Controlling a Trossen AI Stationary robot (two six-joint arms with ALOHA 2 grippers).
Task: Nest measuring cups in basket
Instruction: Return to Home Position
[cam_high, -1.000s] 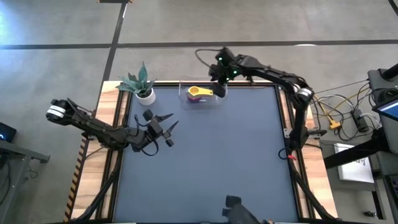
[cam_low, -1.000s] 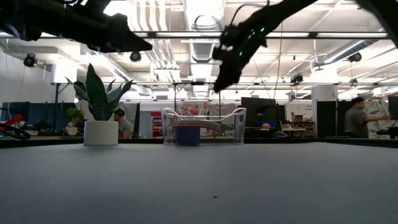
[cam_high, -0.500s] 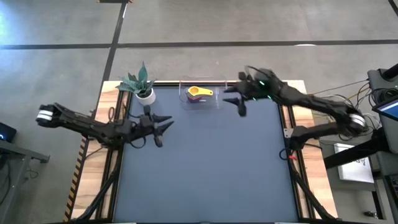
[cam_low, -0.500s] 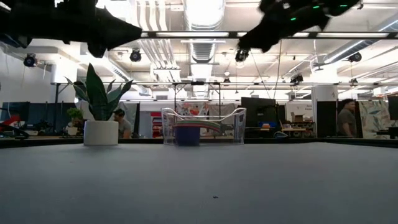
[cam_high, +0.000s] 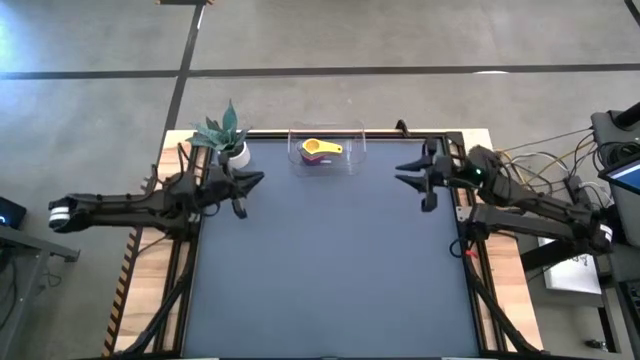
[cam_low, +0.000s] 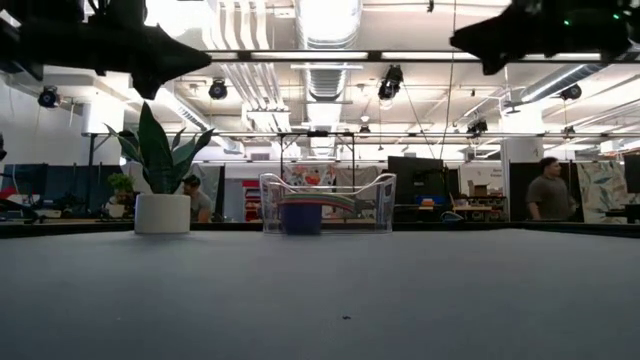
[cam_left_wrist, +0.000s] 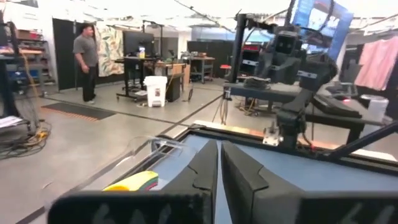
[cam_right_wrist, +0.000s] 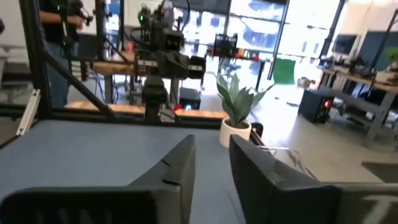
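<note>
Your left gripper (cam_high: 250, 184) is hanging over the table's (cam_high: 330, 270) far-left edge with its fingers pressed nearly together, empty, beside the plant (cam_high: 228, 140). Your right gripper (cam_high: 408, 172) is hovering over the far-right edge, fingers slightly spread, empty. Between them, the basket (cam_high: 354, 160) is sitting at the far edge, holding the nested cups (cam_high: 318, 150), yellow on top.

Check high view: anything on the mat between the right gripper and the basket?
Nothing; bare mat between right gripper and basket, per the high view.
</note>
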